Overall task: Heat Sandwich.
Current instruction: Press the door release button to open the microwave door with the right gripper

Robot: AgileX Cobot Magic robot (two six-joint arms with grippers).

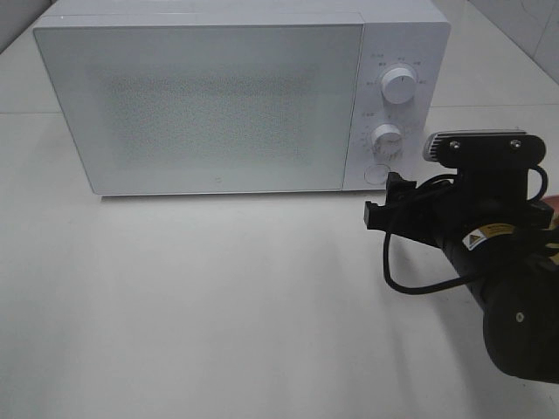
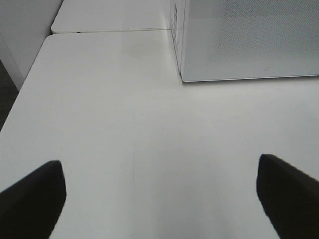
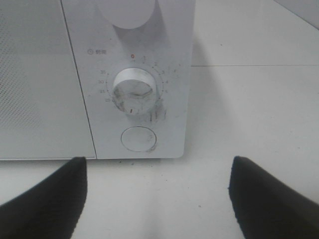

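Right tool (image 3: pixel 157 172), jaws apart, near microwave button (image 3: pixel 139 139)

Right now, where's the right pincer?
Exterior high view, right side: the right pincer, open, faces the round button under the lower dial of the microwave.

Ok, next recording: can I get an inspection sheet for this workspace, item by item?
Surface: white table, bare in front of the microwave.
Job's things: white microwave, door shut; sandwich not seen.
Clutter: nothing seen.
Grippers: left gripper open over bare table; right gripper open, facing the lower dial and round button, touching neither.
Cables: black cable looped beside the right arm.
Surroundings: what looks like tiled wall behind.
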